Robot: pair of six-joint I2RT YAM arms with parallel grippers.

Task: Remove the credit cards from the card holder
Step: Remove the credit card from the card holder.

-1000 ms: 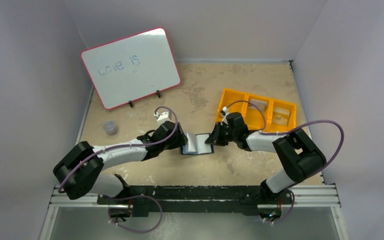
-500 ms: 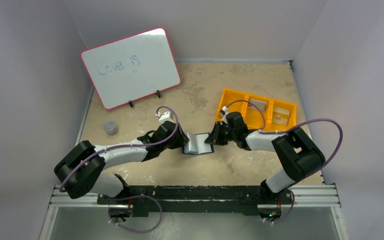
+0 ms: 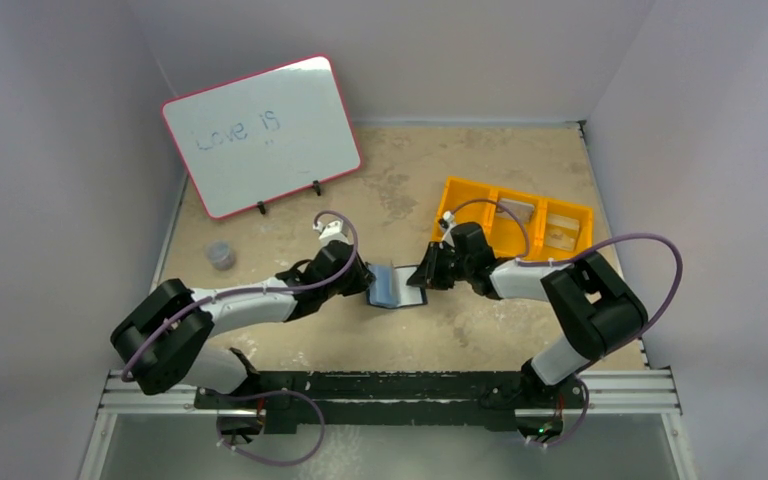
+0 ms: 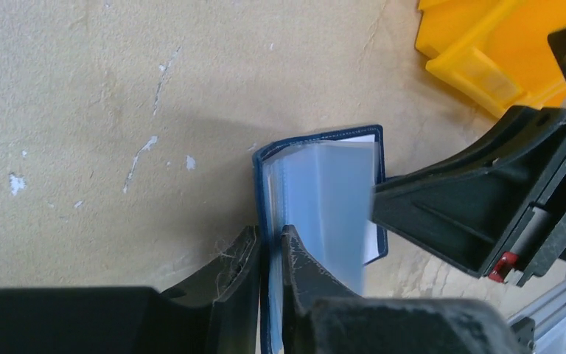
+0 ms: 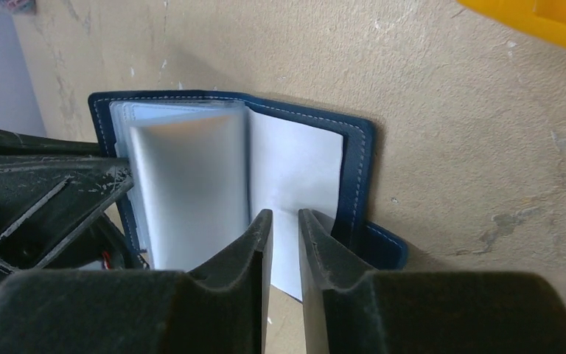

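Enclosure: plain pale grey-lavender walls (image 3: 460, 60) at left, rear and right, unmarked. Worktop (image 3: 480, 165) is a tan mottled sheet, with pale scuffs and scratches visible in the wrist views. A black and silver rail (image 3: 620, 392) runs along its near edge. Light is even and diffuse, with soft shadows only.

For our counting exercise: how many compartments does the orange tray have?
3, side by side in the orange tray: the left compartment, the middle compartment and the right compartment. None looks hidden.
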